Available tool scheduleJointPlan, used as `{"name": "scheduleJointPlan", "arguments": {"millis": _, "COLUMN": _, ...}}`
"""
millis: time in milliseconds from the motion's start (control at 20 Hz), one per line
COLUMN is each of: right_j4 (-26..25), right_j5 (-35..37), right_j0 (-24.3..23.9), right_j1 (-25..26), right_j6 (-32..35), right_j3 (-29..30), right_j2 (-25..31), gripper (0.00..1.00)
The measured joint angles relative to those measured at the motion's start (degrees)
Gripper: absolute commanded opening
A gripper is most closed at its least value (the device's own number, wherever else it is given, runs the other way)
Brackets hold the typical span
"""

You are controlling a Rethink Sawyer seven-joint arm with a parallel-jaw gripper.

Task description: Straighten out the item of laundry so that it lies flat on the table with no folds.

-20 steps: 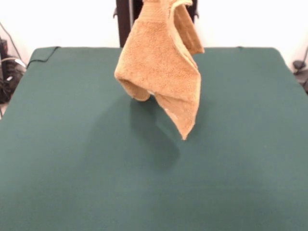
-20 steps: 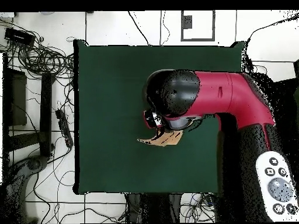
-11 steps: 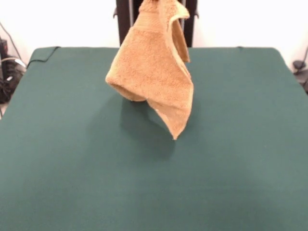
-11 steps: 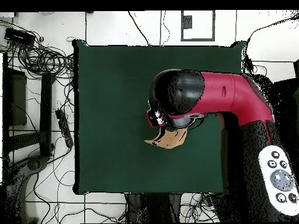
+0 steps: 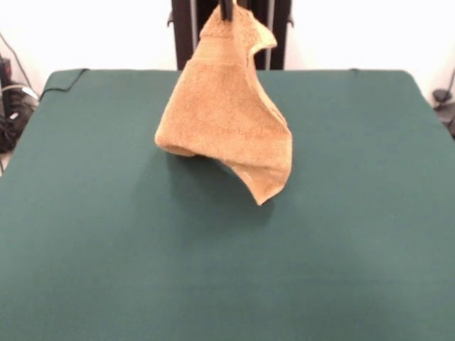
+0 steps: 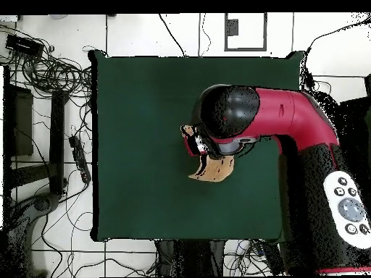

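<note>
Here, the near half of the table (image 5: 142, 284) lies bare, its dark green cloth stretching from the front edge toward the middle. Above the middle of the surface, closer to the far edge than the near one, the item of laundry (image 5: 224, 128) hangs in the air: an orange-tan terry towel bunched into a rough cone, narrow at the top and flaring downward. Its lowest point is a curled corner on the right side of the front view, and a rounded fold bulges at lower left. A woven band runs across the cloth just below the pinched top, and a hemmed edge curls outward at upper right. No label or writing on the towel can be made out in either view.

At the top edge of the front view the gripper (image 5: 227, 11) shows only as a dark tip, closed on the towel's uppermost corner and carrying its weight. Whether the towel's lowest corner touches the table cannot be told; a soft shadow lies on the cloth under and behind it.

From overhead, the red and black arm (image 6: 275, 123) reaches in over the table from its right edge, its rounded black head covering most of the towel, with a tan flap showing just beside it. Cables (image 6: 51, 72) tangle on the white tiled floor (image 6: 138, 32) beyond the table's left edge.
</note>
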Motion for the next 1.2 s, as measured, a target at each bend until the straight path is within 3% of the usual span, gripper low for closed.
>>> {"name": "scheduleJointPlan", "arguments": {"millis": 750, "right_j4": -1.8, "right_j5": 0.1, "right_j0": -2.7, "right_j1": 11.7, "right_j6": -2.4, "right_j3": -7.5, "right_j2": 4.6, "gripper": 0.00}}
{"name": "scheduleJointPlan", "arguments": {"millis": 1200, "right_j4": -3.3, "right_j5": 5.2, "right_j0": -2.4, "right_j1": 12.9, "right_j6": -2.6, "right_j3": -11.1, "right_j2": 6.2, "gripper": 0.00}}
